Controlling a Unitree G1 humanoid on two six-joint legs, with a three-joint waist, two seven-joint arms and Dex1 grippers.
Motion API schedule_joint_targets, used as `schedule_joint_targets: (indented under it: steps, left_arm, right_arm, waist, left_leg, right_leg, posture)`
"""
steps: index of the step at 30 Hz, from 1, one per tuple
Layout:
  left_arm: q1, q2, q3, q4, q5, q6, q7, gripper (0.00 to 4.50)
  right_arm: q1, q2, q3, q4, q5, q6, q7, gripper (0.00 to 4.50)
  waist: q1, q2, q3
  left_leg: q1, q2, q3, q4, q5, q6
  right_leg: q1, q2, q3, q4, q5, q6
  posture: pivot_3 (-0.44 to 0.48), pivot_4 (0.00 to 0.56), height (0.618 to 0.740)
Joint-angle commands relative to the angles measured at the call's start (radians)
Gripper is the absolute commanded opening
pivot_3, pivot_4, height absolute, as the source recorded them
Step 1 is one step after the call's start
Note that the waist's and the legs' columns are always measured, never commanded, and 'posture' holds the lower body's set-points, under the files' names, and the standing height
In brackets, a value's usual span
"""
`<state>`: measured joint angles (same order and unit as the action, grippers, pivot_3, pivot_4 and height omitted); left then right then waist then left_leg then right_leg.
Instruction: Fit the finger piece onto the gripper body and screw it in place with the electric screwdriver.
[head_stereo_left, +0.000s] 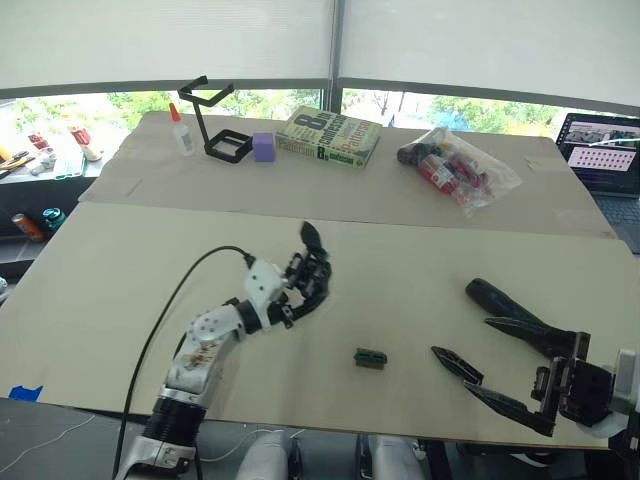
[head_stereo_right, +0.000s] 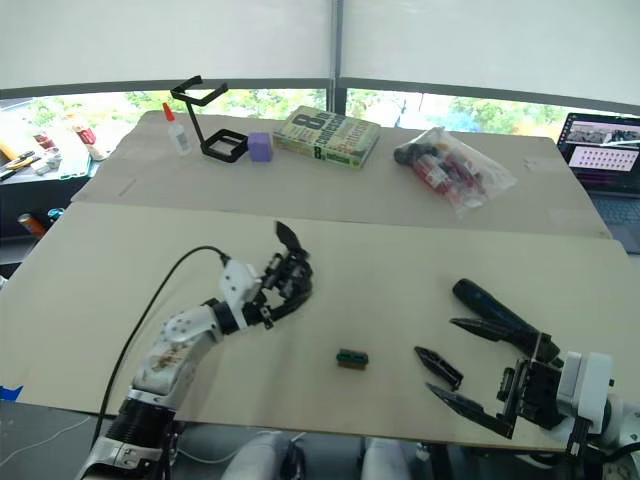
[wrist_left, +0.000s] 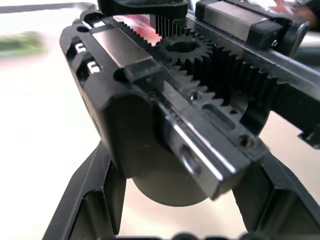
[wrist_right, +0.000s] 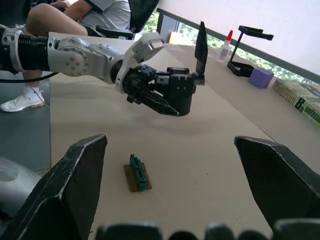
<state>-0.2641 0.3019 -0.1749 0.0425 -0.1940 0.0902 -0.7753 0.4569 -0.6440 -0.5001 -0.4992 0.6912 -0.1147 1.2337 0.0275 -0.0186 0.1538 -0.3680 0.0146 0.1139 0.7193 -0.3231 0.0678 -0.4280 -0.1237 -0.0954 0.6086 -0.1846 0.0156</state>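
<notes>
black gripper body (head_stereo_left: 312, 272), purple block (head_stereo_left: 264, 147) — green-brown block (head_stereo_left: 371, 358)

The chunky black plastic gripper body (wrist_left: 165, 115) is showing a matt shell, toothed plastic gears and racks, and a brushed, glossy metal rail along one edge. The pale tabletop (head_stereo_left: 420, 290) is looking matt and smooth, like paper or board. The crumpled clear plastic bag (head_stereo_left: 462, 165) is glinting. The long black cylindrical electric screwdriver (head_stereo_right: 492, 305) is looking smooth with a slight sheen
</notes>
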Motion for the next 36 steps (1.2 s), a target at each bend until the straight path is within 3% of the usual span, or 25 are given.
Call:
schedule_joint_targets:
  steps: [1, 10, 17, 19, 22, 26, 30, 36]
  left_arm:
    - [-0.051, -0.031, -0.022, 0.010, 0.014, -0.037, 0.005, 2.34]
    - [-0.092, -0.085, -0.100, 0.130, 0.063, -0.072, -0.045, 2.34]
    - [-0.101, -0.109, -0.092, 0.142, 0.051, -0.017, -0.038, 2.34]
    - [-0.099, -0.110, -0.086, 0.130, 0.043, 0.002, -0.043, 3.38]
    - [-0.083, -0.085, -0.075, 0.102, 0.025, 0.022, -0.076, 4.47]
    - [-0.067, 0.000, -0.027, 0.086, -0.040, 0.061, -0.165, 4.47]
    - [-0.099, 0.091, 0.000, 0.171, -0.048, -0.015, -0.275, 4.47]
    - [-0.280, 0.081, -0.016, 0.451, -0.033, -0.168, -0.456, 4.47]
  right_arm:
    - [0.017, 0.010, -0.024, -0.056, 0.016, -0.015, -0.021, 4.50]
    - [0.082, 0.038, -0.031, -0.109, -0.007, -0.027, -0.069, 4.50]
    - [0.106, 0.046, -0.031, -0.132, -0.017, -0.028, -0.095, 4.50]
    - [0.109, 0.047, -0.029, -0.137, -0.018, -0.028, -0.100, 4.50]
    - [0.109, 0.047, -0.027, -0.139, -0.019, -0.026, -0.107, 4.50]
    - [0.104, 0.043, -0.029, -0.139, -0.018, -0.021, -0.118, 4.50]
    - [0.106, 0.041, -0.034, -0.132, -0.016, -0.023, -0.116, 4.50]
    - [0.104, 0.040, -0.033, -0.128, -0.018, -0.021, -0.119, 4.50]
  waist:
    - [0.000, 0.000, 0.000]
    - [0.012, 0.001, 0.000]
    - [0.017, 0.001, 0.000]
    - [0.016, 0.001, 0.000]
    - [0.016, 0.001, 0.000]
    - [0.008, 0.002, 0.000]
    - [0.008, 0.004, 0.000]
    - [0.022, 0.005, 0.000]
  left_leg:
    - [0.000, 0.000, 0.000, 0.000, -0.002, 0.003]
    - [-0.001, 0.000, -0.002, 0.001, -0.001, 0.003]
    - [-0.001, -0.001, -0.002, 0.003, -0.005, 0.009]
    - [-0.001, -0.001, -0.001, 0.004, -0.005, 0.010]
    - [-0.001, -0.001, -0.002, 0.005, -0.006, 0.012]
    - [-0.001, 0.000, -0.002, 0.005, -0.006, 0.011]
    - [-0.001, 0.000, -0.002, 0.004, -0.005, 0.008]
    - [-0.002, 0.000, -0.002, 0.007, -0.005, 0.009]
  right_leg:
    - [0.000, 0.000, 0.000, 0.000, 0.000, -0.001]
    - [0.000, -0.002, 0.000, 0.000, 0.000, 0.000]
    - [0.001, -0.005, -0.001, -0.001, -0.001, 0.001]
    - [0.001, -0.006, -0.001, -0.001, -0.001, 0.001]
    - [0.002, -0.006, -0.001, -0.001, -0.001, 0.001]
    - [0.001, -0.005, -0.001, 0.000, -0.001, 0.001]
    - [0.000, -0.004, -0.001, 0.002, -0.002, 0.000]
    - [0.001, -0.004, -0.003, 0.001, -0.002, 0.000]
  posture:
    - [0.000, 0.150, 0.740]
    - [0.000, 0.150, 0.740]
    - [0.000, 0.150, 0.740]
    - [0.000, 0.150, 0.740]
    - [0.000, 0.150, 0.740]
    - [0.000, 0.150, 0.740]
    - [0.000, 0.150, 0.740]
    - [0.000, 0.150, 0.740]
